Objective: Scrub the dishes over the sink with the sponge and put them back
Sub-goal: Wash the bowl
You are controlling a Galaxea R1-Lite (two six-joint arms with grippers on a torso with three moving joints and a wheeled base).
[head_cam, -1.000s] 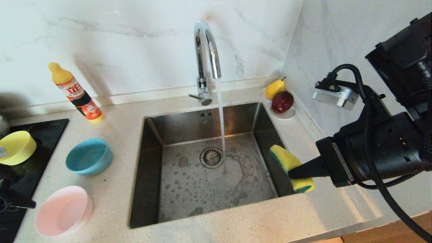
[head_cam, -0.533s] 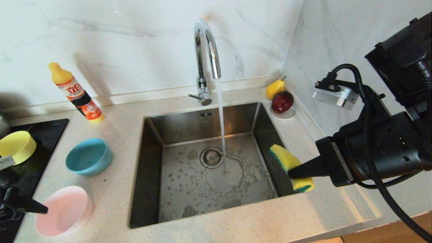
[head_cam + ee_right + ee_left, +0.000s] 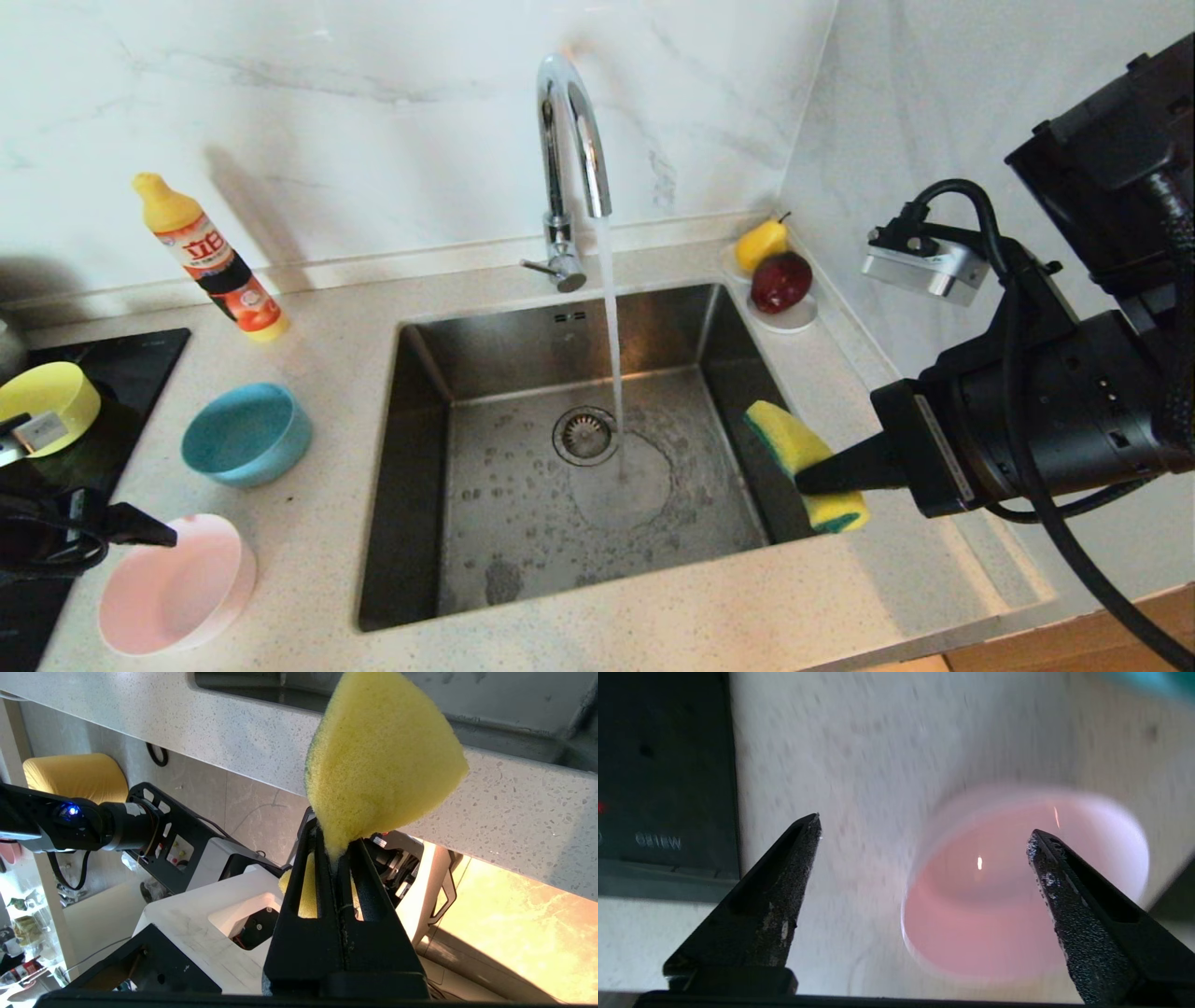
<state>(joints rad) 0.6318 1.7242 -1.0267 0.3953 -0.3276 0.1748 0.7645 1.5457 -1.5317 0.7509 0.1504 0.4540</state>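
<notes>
Spongy yellow wedge [image 3: 383, 760] pinched in right hand [image 3: 337, 847]; left hand [image 3: 924, 830] spread above round pink bowl [image 3: 999, 896].

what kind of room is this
Most likely a home kitchen: a steel sink with a running chrome tap, a black cooktop beside it, and a dish-soap bottle on the counter.

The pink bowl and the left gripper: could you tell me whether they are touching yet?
Cannot tell. In the left wrist view the left gripper is open, one finger overlapping the pink bowl, but no view plainly shows contact or a gap.
</notes>
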